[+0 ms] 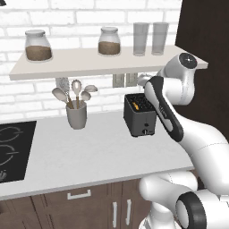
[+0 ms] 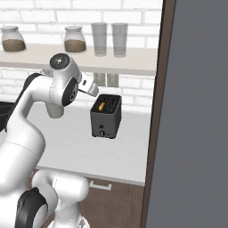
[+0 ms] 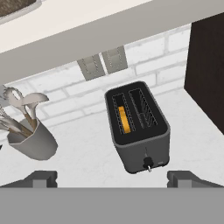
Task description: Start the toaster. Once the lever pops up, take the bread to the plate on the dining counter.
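Gripper (image 3: 112, 178) is mostly cut off in the hand view: just the two dark finger tips (image 3: 41, 178) poke up at the bottom edge, spread wide apart, nothing between them. In the left base view the arm's forearm covers the right side of the toaster (image 1: 139, 115); in the right base view the hand end sits just left of and above the toaster, fingers hard to make out.

Toaster stands on the white worktop (image 1: 89, 152) against the brick wall, below two wall sockets (image 3: 103, 64). Bread (image 3: 124, 119) sits down in the left slot as seen from the hand, only its orange top edge visible; the other slot looks empty. Small black knob (image 3: 148, 163) low on the front; lever not clearly visible.

Grey cup (image 1: 76, 117) left of the toaster holds spoons and a whisk. Shelf (image 1: 89, 65) above carries two jars (image 1: 38, 45) with brown contents and two clear glasses (image 1: 140, 39). Black hob (image 1: 11, 150) cut off at the left edge.

Arm rises, bends over the worktop, hand hovering above and in front of the toaster, looking down on it.
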Motion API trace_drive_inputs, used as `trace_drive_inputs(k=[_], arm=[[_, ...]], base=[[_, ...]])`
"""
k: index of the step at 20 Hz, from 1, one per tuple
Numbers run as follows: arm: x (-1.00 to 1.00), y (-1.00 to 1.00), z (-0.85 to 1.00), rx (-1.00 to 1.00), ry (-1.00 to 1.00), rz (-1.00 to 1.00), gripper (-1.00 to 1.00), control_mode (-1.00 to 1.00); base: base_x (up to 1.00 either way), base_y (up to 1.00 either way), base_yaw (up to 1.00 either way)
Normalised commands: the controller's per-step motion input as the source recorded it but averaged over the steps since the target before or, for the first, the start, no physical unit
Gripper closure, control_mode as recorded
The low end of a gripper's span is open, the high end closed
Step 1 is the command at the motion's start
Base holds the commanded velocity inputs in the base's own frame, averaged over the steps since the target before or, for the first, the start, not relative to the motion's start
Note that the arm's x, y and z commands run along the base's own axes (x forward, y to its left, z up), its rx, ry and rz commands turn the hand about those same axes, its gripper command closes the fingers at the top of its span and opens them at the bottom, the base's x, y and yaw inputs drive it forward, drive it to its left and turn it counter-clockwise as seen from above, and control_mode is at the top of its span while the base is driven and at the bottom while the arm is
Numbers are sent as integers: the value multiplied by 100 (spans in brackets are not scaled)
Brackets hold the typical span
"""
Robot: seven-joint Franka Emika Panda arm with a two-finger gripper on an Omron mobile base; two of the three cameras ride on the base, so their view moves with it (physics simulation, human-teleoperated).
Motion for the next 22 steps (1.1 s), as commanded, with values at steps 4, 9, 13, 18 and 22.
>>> trace_drive_inputs(k=[4, 9, 13, 18, 22], arm=[[0, 0, 0, 0, 0, 0, -100, -100], [0, 0, 0, 0, 0, 0, -100, -100], [0, 0, 0, 0, 0, 0, -100, -100], [0, 0, 0, 0, 0, 0, -100, -100], [0, 0, 0, 0, 0, 0, -100, -100]], base=[[0, 0, 0], [0, 0, 0], [0, 0, 0], [0, 0, 0], [0, 0, 0]])
